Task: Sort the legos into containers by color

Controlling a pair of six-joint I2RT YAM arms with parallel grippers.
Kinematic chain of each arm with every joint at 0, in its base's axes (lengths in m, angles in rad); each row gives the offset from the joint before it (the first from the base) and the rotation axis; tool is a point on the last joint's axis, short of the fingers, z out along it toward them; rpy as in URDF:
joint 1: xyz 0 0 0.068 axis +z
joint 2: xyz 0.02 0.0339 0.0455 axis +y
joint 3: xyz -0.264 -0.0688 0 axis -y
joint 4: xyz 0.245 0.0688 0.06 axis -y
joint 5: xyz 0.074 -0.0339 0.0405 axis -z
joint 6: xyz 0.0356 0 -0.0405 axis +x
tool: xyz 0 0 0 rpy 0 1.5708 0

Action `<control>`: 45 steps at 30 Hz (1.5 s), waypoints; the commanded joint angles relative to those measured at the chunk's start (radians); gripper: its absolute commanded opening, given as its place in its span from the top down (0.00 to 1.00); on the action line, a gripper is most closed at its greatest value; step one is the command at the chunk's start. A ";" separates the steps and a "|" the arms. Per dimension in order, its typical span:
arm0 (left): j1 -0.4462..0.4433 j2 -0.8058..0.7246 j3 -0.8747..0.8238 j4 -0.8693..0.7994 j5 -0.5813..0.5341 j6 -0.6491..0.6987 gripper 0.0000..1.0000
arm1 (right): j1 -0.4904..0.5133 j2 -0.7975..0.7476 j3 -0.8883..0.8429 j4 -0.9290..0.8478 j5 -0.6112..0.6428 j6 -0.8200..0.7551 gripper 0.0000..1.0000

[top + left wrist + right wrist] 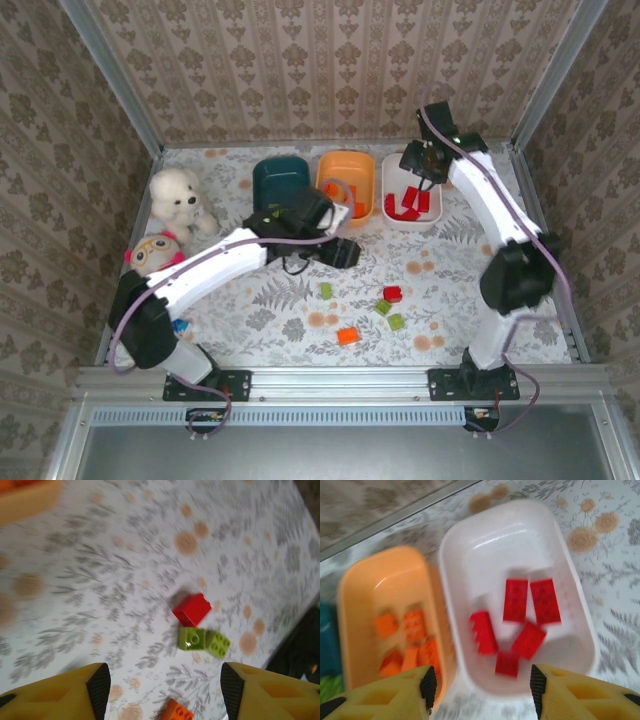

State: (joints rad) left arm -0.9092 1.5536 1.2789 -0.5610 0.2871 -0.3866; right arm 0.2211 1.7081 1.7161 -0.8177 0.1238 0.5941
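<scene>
Three tubs stand in a row at the back: dark teal (280, 178), orange (352, 170) and white (415, 215). The white tub (470, 545) holds several red bricks (515, 600); the orange tub (370, 595) holds several orange bricks (412, 625). Loose on the table lie a red brick (191, 609), two light green bricks (192, 638) (218, 643) and an orange brick (176, 711); another green brick (325, 290) lies apart. My left gripper (162, 692) hangs open above these, empty. My right gripper (481, 682) is open and empty over the white tub.
A white plush bear (182, 200) and a pink-hooded plush (153, 252) sit at the left. A small blue item (180, 325) lies by the left arm. Metal rails (330, 380) border the table's front edge.
</scene>
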 commanded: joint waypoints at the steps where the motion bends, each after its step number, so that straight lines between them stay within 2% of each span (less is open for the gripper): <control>1: -0.090 0.067 0.034 -0.096 0.035 0.144 0.37 | 0.043 -0.237 -0.237 0.019 -0.056 0.006 0.44; 4: -0.169 0.137 0.063 -0.119 0.004 0.174 0.36 | 0.080 -0.479 -0.438 -0.016 -0.093 0.054 0.44; 7: -0.230 0.211 0.111 -0.140 -0.029 0.181 0.33 | 0.116 -0.677 -0.531 -0.118 -0.102 0.094 0.43; 10: -0.286 0.284 0.173 -0.156 -0.040 0.191 0.33 | 0.122 -0.820 -0.547 -0.224 -0.098 0.119 0.42; 14: -0.363 0.368 0.261 -0.180 -0.068 0.230 0.34 | 0.121 -0.919 -0.475 -0.313 -0.060 0.117 0.42; 18: -0.406 0.448 0.337 -0.213 -0.083 0.251 0.36 | 0.122 -0.961 -0.379 -0.318 -0.028 0.095 0.38; 25: -0.413 0.557 0.450 -0.250 -0.124 0.271 0.37 | 0.120 -0.972 -0.285 -0.337 -0.019 0.072 0.37; 33: -0.412 0.658 0.543 -0.314 -0.173 0.292 0.37 | 0.120 -0.972 -0.245 -0.362 -0.007 0.072 0.37; 45: -0.412 0.712 0.584 -0.353 -0.229 0.302 0.37 | 0.119 -0.954 -0.254 -0.354 -0.015 0.072 0.37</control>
State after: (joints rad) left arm -1.3224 2.2303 1.8431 -0.8631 0.0891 -0.1108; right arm 0.3386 0.7444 1.4563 -1.1534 0.0975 0.6800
